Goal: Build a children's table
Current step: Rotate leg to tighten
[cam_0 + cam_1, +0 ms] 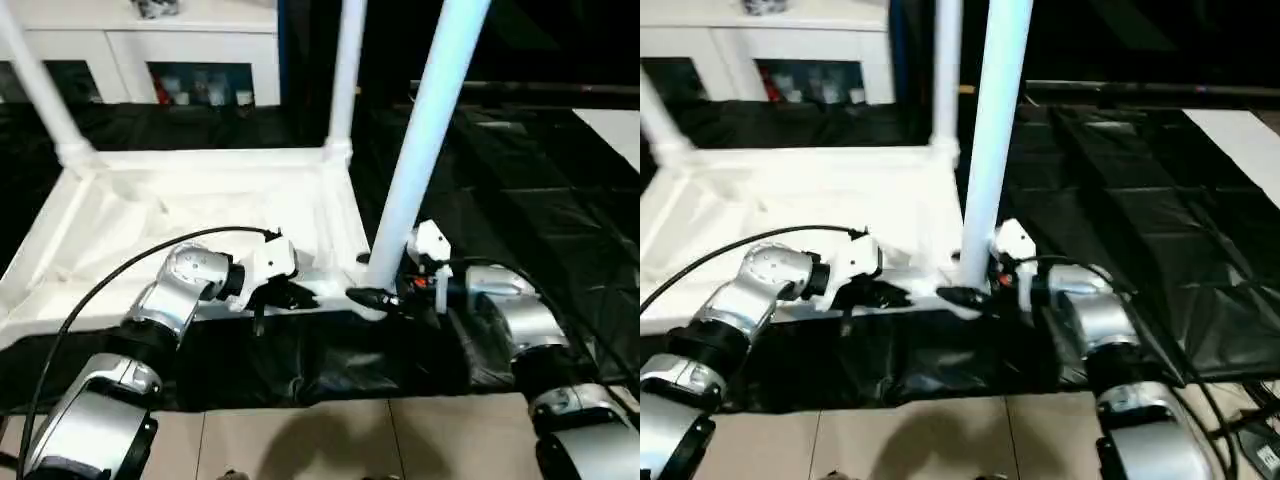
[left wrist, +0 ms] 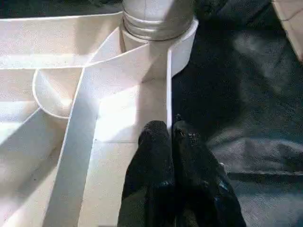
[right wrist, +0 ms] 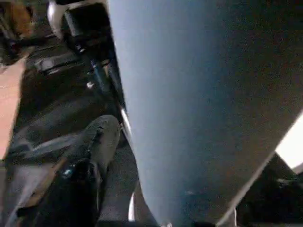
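Observation:
The children's table lies upside down on black cloth, its ribbed white underside [image 1: 200, 165] facing up. Three white legs stand in corner sockets: far left [image 1: 40, 90], far right [image 1: 345, 70] and near right [image 1: 425, 140]. My left gripper [image 1: 300, 298] is shut on the top's near rim a little short of the near right socket [image 2: 158, 28]. My right gripper [image 1: 372, 296] stands open astride the base of the near right leg [image 3: 199, 104], one finger [image 3: 90, 156] beside it. Whether the fingers touch the leg is unclear.
The black-draped table [image 1: 520, 200] stretches away to the right and behind. A white glass-door cabinet [image 1: 200, 60] stands at the back. Tiled floor [image 1: 330, 440] shows below the cloth's near edge. A black cable [image 1: 110, 280] arcs over my left forearm.

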Available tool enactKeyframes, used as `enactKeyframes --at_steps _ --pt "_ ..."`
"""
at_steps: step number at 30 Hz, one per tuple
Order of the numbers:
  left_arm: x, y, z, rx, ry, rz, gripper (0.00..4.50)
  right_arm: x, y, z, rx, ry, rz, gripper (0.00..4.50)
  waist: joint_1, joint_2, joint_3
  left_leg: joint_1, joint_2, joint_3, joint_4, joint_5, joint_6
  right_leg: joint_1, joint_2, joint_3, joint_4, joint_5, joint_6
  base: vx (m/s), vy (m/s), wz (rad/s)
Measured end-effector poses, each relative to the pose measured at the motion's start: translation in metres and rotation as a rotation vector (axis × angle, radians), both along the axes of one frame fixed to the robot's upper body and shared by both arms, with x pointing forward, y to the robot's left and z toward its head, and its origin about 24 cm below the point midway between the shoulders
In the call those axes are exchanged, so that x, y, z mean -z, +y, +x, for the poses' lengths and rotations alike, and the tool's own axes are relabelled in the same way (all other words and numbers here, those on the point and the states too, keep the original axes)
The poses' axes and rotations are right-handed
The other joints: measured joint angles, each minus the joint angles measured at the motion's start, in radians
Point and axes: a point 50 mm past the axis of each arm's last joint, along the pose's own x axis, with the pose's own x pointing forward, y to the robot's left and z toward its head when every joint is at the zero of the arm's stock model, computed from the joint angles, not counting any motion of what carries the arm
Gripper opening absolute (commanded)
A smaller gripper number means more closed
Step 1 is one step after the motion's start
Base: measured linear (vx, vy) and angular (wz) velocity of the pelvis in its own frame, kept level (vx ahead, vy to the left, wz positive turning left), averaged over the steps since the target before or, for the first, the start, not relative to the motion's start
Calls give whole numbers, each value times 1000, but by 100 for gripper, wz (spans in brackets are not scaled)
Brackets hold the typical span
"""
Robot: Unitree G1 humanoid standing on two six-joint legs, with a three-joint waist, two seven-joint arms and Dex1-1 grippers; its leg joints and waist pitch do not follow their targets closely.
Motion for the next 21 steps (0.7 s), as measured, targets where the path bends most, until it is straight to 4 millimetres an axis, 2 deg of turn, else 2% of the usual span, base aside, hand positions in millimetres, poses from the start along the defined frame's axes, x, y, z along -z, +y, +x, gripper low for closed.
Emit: enactKeyframes --at_steps 3,4,8,10,15,18,21 --pt "0 3 -1 26 10 12 0 0 0 -1 -35 9 -12 294 2 0 0 1 0 0 1 0 0 0 0 0 2 0 1 0 0 0" --pt "-1 3 0 30 10 16 0 0 0 -1 -42 11 -16 271 2 0 0 2 0 0 1 0 0 1 0 0 2 -1 1 0 0 0" --pt "-1 4 -1 45 18 19 0 0 0 -2 -48 7 -23 253 4 0 0 2 0 0 1 0 0 2 0 0 2 -1 1 0 0 0" --pt "-1 4 0 47 20 18 0 0 0 -2 -48 6 -24 226 5 0 0 2 0 0 1 0 0 2 0 0 2 0 1 0 0 0" --pt "0 2 0 43 27 10 0 0 -1 -3 -33 -5 -25 202 12 0 0 3 0 0 1 0 0 2 0 0 2 -1 1 0 0 0" --pt "2 -3 0 25 26 6 0 4 -1 -4 36 -2 -4 196 15 -1 -1 7 0 0 1 0 0 6 0 1 2 -2 4 0 0 0" --pt "6 -11 5 -68 1 -1 0 12 -1 0 232 -6 39 195 11 -3 0 14 0 -1 2 0 -1 12 0 1 2 -4 6 0 0 0"
